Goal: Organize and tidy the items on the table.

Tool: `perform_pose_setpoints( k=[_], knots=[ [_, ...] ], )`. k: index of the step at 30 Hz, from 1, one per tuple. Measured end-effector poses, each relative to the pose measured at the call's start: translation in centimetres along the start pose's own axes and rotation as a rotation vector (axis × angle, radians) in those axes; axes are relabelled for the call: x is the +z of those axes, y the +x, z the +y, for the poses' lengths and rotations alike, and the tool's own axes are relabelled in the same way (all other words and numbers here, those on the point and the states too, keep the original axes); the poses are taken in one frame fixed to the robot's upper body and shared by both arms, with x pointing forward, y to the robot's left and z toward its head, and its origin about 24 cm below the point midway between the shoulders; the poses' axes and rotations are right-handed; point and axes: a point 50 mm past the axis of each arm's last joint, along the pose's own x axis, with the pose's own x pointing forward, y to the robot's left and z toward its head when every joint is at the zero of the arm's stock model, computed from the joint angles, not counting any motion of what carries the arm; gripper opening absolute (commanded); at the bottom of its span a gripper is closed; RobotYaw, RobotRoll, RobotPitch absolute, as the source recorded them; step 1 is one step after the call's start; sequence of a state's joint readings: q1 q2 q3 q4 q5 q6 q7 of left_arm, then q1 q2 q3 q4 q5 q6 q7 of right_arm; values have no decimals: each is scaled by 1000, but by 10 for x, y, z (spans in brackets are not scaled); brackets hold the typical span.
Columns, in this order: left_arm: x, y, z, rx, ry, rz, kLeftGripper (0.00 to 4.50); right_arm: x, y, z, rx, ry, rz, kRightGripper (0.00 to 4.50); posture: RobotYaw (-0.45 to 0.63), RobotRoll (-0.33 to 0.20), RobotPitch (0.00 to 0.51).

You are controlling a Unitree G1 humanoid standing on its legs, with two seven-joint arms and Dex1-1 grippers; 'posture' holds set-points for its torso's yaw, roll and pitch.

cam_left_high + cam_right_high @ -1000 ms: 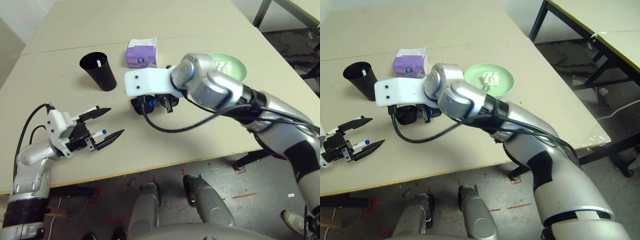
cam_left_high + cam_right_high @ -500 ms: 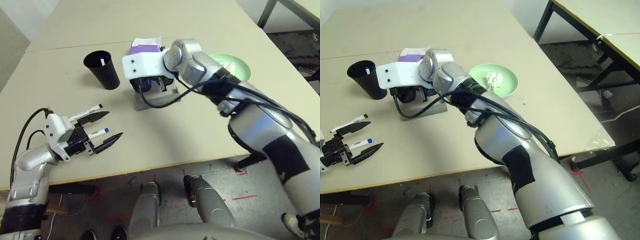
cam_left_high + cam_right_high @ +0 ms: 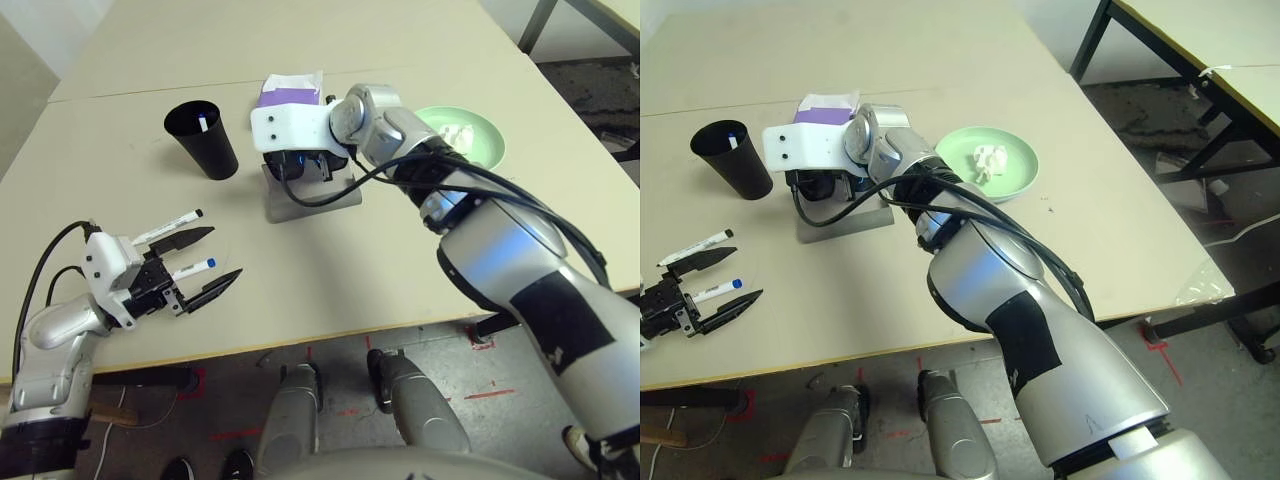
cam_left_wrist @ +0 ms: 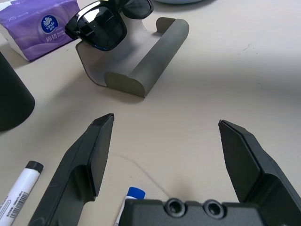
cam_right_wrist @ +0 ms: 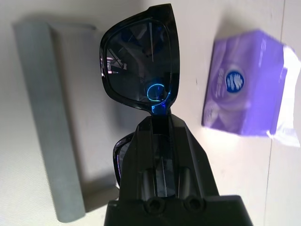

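Observation:
My right gripper (image 5: 159,114) is shut on the bridge of the black sunglasses (image 5: 137,61). It holds them over the flat flap of the open grey glasses case (image 3: 312,196), just in front of the purple tissue box (image 3: 290,94). My left gripper (image 4: 165,120) rests open near the table's front left. The blue-capped marker (image 3: 196,267) lies between its fingers, and the black-capped marker (image 3: 166,226) lies just beyond them. The black cup (image 3: 203,142) stands upright with a white, blue-tipped stick inside. A crumpled tissue (image 3: 450,129) lies in the green plate (image 3: 482,148). A sliver of the green plate (image 4: 181,1) shows behind the case.
The pale beige table (image 3: 330,270) has a seam line (image 3: 130,92) running behind the cup and the tissue box. A dark-legged table (image 3: 1200,60) stands off to the right, with cables on the floor beneath it.
My right gripper has carried the sunglasses a little further back to above the open case near the tissue box, uncovering the case. The left gripper has stayed open over the blue-capped marker.

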State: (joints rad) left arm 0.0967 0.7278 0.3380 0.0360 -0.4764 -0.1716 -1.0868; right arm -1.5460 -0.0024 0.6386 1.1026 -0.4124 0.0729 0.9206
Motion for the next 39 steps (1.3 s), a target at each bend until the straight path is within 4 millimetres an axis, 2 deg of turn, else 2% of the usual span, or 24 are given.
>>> perform_pose_setpoints(
  k=[5, 14, 20, 29, 39],
  knots=[
    [0, 0, 0, 4, 0, 0, 4500, 8, -2, 0, 12, -9, -20, 138, -58, 0, 208],
    [2, 1, 2, 4, 6, -7, 4500, 13, -4, 11, 65, 13, -54, 138, -72, 0, 207],
    [2, 2, 2, 3, 7, -8, 4500, 10, -8, 15, 77, 29, -44, 138, -67, 0, 206],
    [2, 2, 2, 1, 2, -5, 4500, 9, -1, 20, 70, 43, -42, 138, -53, 0, 213],
    [3, 2, 1, -1, 5, -4, 4500, -3, 9, 23, 47, 45, -18, 138, -42, 0, 219]
  ],
)
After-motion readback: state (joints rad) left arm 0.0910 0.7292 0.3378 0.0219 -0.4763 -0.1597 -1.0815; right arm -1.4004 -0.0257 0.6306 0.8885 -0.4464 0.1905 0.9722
